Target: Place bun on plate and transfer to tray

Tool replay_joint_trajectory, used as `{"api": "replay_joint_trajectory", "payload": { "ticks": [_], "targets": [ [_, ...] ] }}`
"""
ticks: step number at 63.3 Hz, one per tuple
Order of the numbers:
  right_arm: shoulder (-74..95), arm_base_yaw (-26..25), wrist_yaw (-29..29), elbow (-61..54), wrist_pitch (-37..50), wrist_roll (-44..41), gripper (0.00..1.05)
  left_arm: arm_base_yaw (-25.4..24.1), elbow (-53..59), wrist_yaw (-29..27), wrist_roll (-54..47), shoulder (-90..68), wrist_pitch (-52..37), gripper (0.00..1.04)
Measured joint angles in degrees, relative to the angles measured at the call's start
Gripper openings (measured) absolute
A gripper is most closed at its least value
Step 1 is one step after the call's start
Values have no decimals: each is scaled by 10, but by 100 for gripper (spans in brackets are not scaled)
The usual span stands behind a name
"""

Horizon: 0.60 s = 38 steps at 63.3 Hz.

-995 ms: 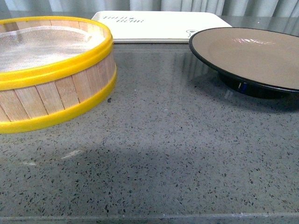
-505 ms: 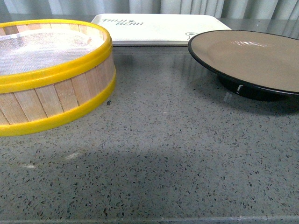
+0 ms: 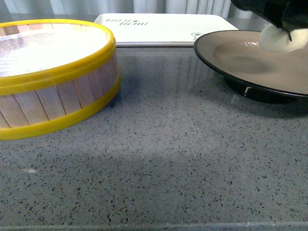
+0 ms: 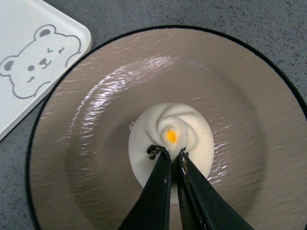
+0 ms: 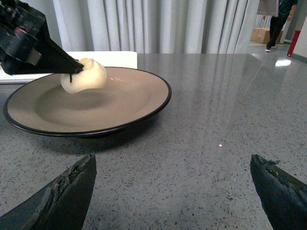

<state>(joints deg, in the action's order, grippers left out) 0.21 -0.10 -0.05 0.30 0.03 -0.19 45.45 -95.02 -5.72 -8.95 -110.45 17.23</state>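
1. Front view: the left gripper [image 3: 288,32] reaches in from the upper right, closed on the bun [image 3: 278,41], which hangs over the plate [image 3: 226,52] and casts a shadow on its tan face.
2. Left wrist view: both fingertips [image 4: 154,153] pinch the bun's dome just beside its orange dot, and the bun sits roughly over the middle of the plate.
3. Right wrist view: the bun appears clear of the plate's surface, tilted in the grip, with a shadow beneath it.
4. The right gripper [image 5: 172,160] hovers low over the tabletop [image 3: 168,159] near the plate, its jaws spread wide and holding nothing.
5. The tray [image 3: 163,26] lies at the far side of the tabletop; its corner with the bear print is just beside the plate's black rim, not touching.
6. A yellow-rimmed wooden steamer basket [image 3: 53,72] stands on the left, well apart from the plate.
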Motion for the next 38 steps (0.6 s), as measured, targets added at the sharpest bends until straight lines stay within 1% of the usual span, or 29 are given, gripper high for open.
{"api": "replay_joint_trajectory", "payload": {
  "ticks": [7, 15, 38],
  "targets": [
    [0, 0, 0, 0, 0, 0, 96, 7, -10, -2, 0, -16, 1, 4],
    [0, 0, 0, 0, 0, 0, 96, 12, -24, -17, -10, -29, 1, 4],
    [0, 0, 0, 0, 0, 0, 96, 12, -31, -38, -30, -47, -4, 4]
  ]
}}
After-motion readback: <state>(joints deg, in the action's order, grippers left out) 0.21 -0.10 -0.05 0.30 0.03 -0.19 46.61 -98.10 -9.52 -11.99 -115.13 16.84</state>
